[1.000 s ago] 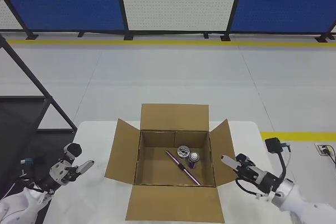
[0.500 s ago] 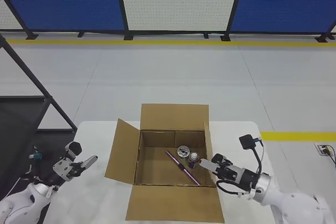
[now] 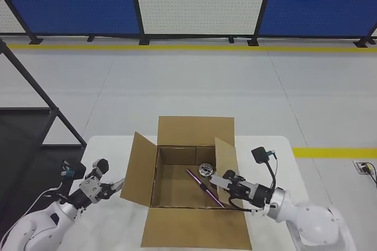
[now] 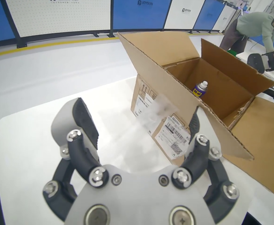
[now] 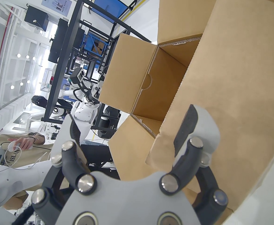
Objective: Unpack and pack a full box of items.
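Note:
The open cardboard box [image 3: 176, 188] stands mid-table. Its right flap [image 3: 224, 157] is raised and leans inward, and my right gripper [image 3: 221, 181] is against it, open. In the right wrist view the flap [image 5: 233, 90] lies beside one of the fingers [image 5: 186, 127] of the open gripper [image 5: 131, 129]. My left gripper [image 3: 111, 187] is open just outside the left flap [image 3: 137, 169], shown as [image 4: 139, 122] in its own view. Inside the box lie a purple stick [image 3: 204, 187], a round metal item [image 3: 205, 168] and a blue spray can [image 4: 199, 89].
The near flap [image 3: 198, 227] lies flat toward me and the far flap [image 3: 196, 130] is spread outward. White table [image 3: 107, 219] shows on both sides of the box. A black rack [image 3: 25, 81] stands off the table's left side.
My right gripper has moved left to the box, and the right flap has swung from spread outward to upright and leaning in. My left gripper has come closer to the left flap.

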